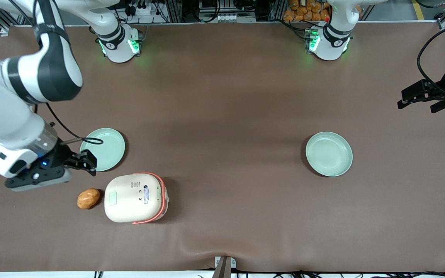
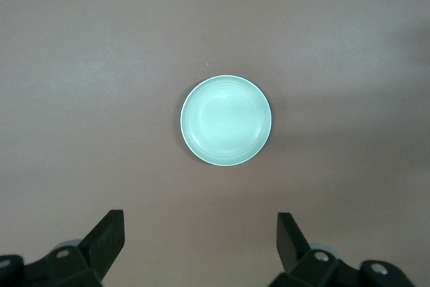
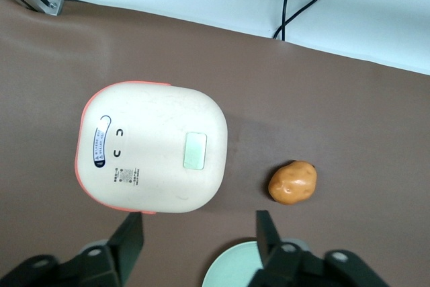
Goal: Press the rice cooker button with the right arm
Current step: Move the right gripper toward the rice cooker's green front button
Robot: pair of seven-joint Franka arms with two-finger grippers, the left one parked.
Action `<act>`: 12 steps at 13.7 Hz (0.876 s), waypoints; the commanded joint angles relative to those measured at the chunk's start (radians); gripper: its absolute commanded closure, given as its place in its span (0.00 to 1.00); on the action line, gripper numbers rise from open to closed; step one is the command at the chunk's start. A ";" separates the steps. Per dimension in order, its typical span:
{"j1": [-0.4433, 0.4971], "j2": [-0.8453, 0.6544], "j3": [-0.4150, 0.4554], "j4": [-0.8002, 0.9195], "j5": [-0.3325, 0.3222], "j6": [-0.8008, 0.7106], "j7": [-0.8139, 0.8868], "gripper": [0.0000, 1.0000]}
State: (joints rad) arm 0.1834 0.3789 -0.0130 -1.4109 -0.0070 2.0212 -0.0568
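The cream-white rice cooker (image 1: 135, 197) with a coral-red handle band stands on the brown table near the front camera; it also shows in the right wrist view (image 3: 153, 147). Its small pale greenish button (image 1: 112, 198) lies on the lid, at the end nearest the potato, and shows in the right wrist view (image 3: 195, 150). My right gripper (image 1: 89, 165) hangs open and empty above the table, at the edge of a pale green plate (image 1: 104, 149), a little farther from the camera than the cooker and apart from it. Its fingers (image 3: 127, 240) stand wide apart.
An orange-brown potato (image 1: 88, 198) lies beside the cooker toward the working arm's end; it also shows in the right wrist view (image 3: 293, 182). A second pale green plate (image 1: 328, 153) sits toward the parked arm's end and shows in the left wrist view (image 2: 226, 120). The table's front edge runs close to the cooker.
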 commanded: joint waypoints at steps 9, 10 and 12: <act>0.021 0.107 -0.002 0.013 -0.013 0.178 -0.015 1.00; 0.021 0.117 -0.002 0.013 -0.013 0.185 -0.015 1.00; 0.019 0.135 -0.002 0.013 -0.015 0.194 -0.012 1.00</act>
State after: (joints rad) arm 0.1993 0.4913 -0.0128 -1.4105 -0.0070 2.1948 -0.0644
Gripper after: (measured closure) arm 0.991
